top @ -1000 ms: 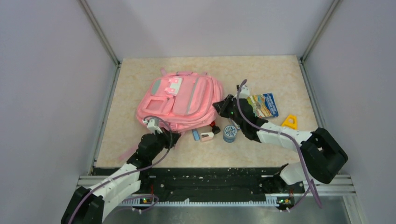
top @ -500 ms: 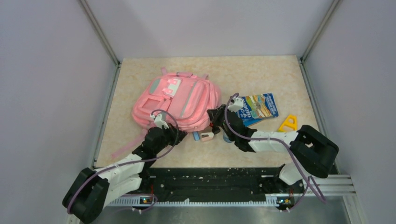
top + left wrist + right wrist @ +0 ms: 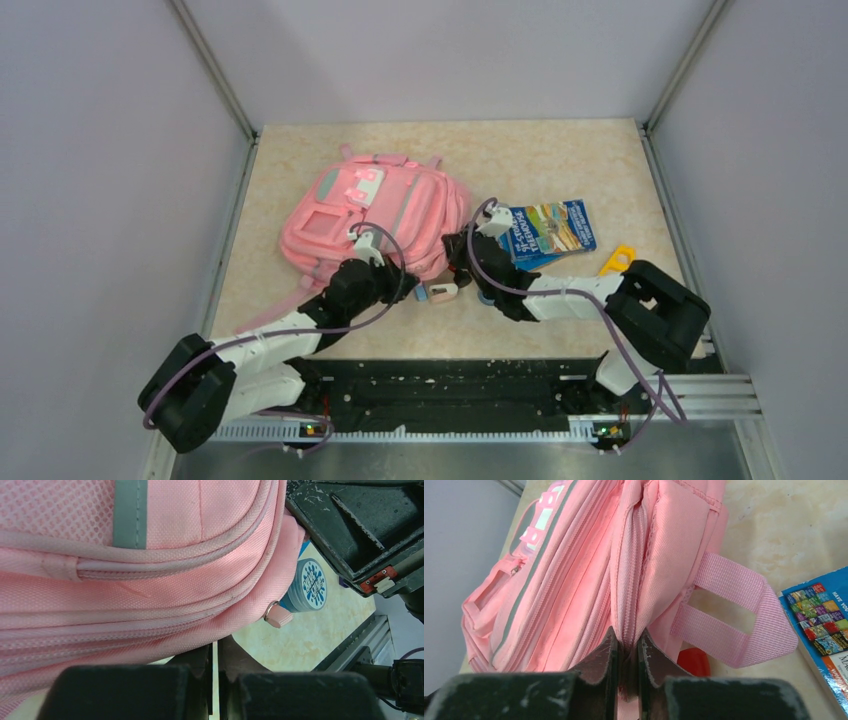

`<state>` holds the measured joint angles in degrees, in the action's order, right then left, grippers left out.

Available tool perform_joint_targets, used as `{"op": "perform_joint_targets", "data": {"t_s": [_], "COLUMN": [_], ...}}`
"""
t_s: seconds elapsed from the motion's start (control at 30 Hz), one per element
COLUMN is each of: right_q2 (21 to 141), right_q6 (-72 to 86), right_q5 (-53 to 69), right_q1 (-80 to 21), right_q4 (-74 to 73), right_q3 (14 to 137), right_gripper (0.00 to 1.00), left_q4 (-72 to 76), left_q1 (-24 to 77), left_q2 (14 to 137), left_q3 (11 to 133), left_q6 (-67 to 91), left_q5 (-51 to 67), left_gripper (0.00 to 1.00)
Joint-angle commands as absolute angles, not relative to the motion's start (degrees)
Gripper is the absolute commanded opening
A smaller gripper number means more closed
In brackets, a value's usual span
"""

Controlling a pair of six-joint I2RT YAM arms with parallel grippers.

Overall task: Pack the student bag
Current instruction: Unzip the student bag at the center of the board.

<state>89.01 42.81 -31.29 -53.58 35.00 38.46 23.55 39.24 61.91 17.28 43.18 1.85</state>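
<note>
The student bag (image 3: 372,210) is a big pink backpack lying flat at the centre-left of the table. My right gripper (image 3: 453,250) is at the bag's right edge. In the right wrist view this gripper (image 3: 626,645) is shut on a fold of pink fabric along a zip seam of the bag (image 3: 589,580). My left gripper (image 3: 392,275) sits at the bag's near edge. In the left wrist view it (image 3: 216,647) is shut, its tips tucked just under the bag's rim (image 3: 150,605), with nothing visible between them. A pink zip pull (image 3: 277,617) hangs free.
A blue picture book (image 3: 548,232) lies right of the bag, with a yellow triangle ruler (image 3: 618,262) to its right. A round blue tin (image 3: 309,585) and small pieces (image 3: 437,292) lie by the bag's near-right corner. A red object (image 3: 694,662) sits under the webbing loop (image 3: 744,615).
The bag has slid left and turned slightly. My right gripper moved left and nearer with it. My left gripper moved right along the bag's near edge.
</note>
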Motion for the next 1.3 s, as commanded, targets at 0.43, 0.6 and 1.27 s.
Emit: {"op": "perform_joint_targets", "data": {"t_s": [0.43,0.6,1.27], "right_q2": [65.29,61.36,83.64], "right_q6": [25.59,24.04,15.16], "right_q5": [-34.83,-29.62,-30.52], "right_q1": [-55.72,-55.72,-70.36], "right_q4": [19.48,17.52,29.37], "right_q3": [30.51,29.09,37.68], "right_gripper": [0.76,0.77,0.63], "left_q4": [-11.47,-23.5,-23.86], "left_q1": [39.92,34.67,8.9], "left_q2": [43.49,40.09,44.9], "left_q3": [26.85,31.65,34.82], "left_q6": [40.64,38.52,34.6], "left_q5": [-6.39,-8.49,1.71], "left_gripper": [0.76,0.81,0.73]}}
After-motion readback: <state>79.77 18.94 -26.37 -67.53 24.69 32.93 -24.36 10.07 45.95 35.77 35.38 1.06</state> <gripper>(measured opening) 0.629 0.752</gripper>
